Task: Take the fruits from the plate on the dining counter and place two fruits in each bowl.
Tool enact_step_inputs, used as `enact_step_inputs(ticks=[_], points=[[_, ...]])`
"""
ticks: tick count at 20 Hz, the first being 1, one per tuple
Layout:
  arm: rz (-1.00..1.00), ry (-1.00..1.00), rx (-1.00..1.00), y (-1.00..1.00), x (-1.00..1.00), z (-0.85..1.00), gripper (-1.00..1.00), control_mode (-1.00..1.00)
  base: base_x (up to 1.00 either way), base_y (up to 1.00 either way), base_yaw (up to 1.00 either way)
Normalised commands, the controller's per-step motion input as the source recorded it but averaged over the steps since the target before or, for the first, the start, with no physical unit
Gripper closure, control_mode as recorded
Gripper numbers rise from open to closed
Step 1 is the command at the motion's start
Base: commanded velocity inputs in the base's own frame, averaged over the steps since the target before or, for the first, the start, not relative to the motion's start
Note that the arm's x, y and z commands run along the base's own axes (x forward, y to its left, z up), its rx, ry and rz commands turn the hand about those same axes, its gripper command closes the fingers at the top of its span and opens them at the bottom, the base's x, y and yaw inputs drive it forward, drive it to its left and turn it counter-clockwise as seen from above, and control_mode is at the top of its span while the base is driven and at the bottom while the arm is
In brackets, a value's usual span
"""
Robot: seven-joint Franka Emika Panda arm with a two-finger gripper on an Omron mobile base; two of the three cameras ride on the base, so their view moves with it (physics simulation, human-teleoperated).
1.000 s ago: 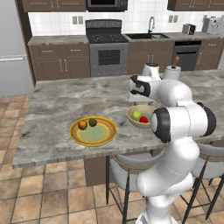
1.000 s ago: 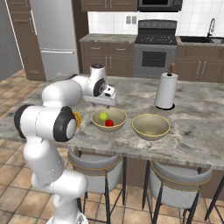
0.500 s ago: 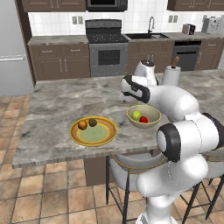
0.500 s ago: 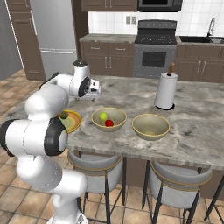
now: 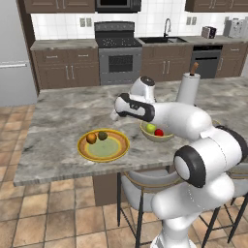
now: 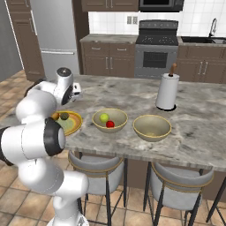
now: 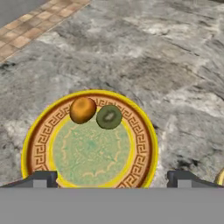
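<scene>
Wide orange-rimmed plate with pale green centre (image 6: 74,125): nine-o'clock half hidden behind white arm in right base view. Tan-olive deep bowl (image 7: 220,177): cut by hand view's four-o'clock edge, only yellowish rim sliver visible.

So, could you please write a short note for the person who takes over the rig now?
Claw: open, holding nothing, above the plate on the dining counter.
On the plate: orange fruit and dark green fruit, side by side.
Near bowl: yellow-green fruit and red fruit. This one is done.
Far bowl: no fruit yet.
Left: move both plate fruits into the far bowl.
</scene>
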Motion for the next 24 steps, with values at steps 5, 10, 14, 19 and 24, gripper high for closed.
enact_step_inputs(ticks=[5, 10, 14, 19, 24], points=[[0.08, 0.0, 0.0, 0.81, 0.01, 0.0, -1.0, -1.0, 0.0, 0.0, 0.0], [-0.05, 0.15, -0.01, 0.52, 0.01, -0.01, -1.0, -1.0, 0.0, 0.0, 0.0], [-0.05, 0.29, -0.08, 0.05, 0.06, -0.13, -1.0, -1.0, 0.0, 0.0, 0.0], [-0.04, 0.2, -0.05, 0.05, 0.08, -0.18, -1.0, -1.0, 0.0, 0.0, 0.0], [-0.07, 0.02, 0.0, 0.0, 0.1, -0.28, -1.0, -1.0, 0.0, 0.0, 0.0]])
